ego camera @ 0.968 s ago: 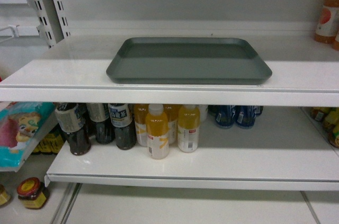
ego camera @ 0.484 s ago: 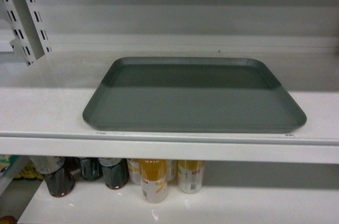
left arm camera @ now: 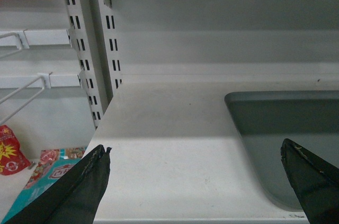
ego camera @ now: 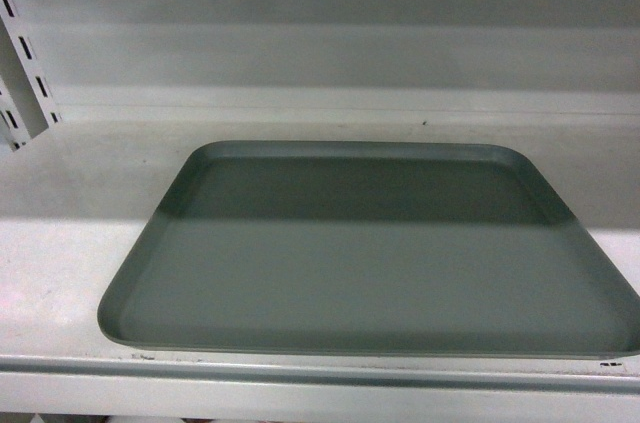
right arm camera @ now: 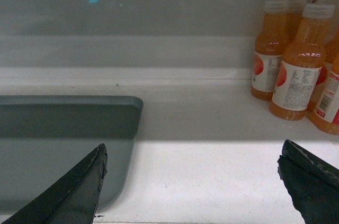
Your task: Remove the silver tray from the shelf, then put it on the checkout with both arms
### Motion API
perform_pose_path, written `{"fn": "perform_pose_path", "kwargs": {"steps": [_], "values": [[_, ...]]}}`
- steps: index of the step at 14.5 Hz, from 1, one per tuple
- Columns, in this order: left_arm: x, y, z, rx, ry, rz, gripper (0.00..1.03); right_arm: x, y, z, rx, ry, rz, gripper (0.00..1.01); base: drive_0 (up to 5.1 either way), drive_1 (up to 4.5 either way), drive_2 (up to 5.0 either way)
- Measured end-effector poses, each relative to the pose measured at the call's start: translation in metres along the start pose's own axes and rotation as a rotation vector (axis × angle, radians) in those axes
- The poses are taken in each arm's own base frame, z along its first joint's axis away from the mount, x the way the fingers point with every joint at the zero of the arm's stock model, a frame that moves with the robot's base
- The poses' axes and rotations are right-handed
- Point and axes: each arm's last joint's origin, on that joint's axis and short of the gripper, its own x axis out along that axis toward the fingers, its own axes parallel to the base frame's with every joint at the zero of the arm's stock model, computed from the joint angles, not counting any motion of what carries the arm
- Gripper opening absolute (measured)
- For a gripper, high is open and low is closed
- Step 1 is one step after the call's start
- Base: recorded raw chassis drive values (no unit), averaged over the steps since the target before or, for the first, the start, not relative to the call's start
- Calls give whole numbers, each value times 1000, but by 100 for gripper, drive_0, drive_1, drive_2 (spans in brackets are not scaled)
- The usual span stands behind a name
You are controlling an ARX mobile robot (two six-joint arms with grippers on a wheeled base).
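The tray [ego camera: 370, 263] looks like matt grey metal, smooth; the shelf [ego camera: 60, 233] is painted white metal, faintly speckled; the bottles [right arm camera: 296, 70] are glossy plastic.

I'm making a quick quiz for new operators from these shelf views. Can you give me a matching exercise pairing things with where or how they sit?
Things:
1. silver tray
2. orange bottles
3. slotted upright
4. left hand

Places or states:
A. standing at the shelf's right end, apart from the tray
B. open, clear of the tray's left edge
C. lying flat on the shelf board
D. rising at the shelf's left end

Pairs: 1-C, 2-A, 3-D, 4-B
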Motion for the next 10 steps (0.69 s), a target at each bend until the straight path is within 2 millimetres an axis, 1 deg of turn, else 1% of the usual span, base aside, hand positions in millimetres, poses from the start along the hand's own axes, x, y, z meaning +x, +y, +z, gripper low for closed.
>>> {"fn": "perform_pose_path", "kwargs": {"steps": [10], "values": [[0,0,0,0,-2,0,98,0,0,0,0,-3,0,98,0,0,0]]}}
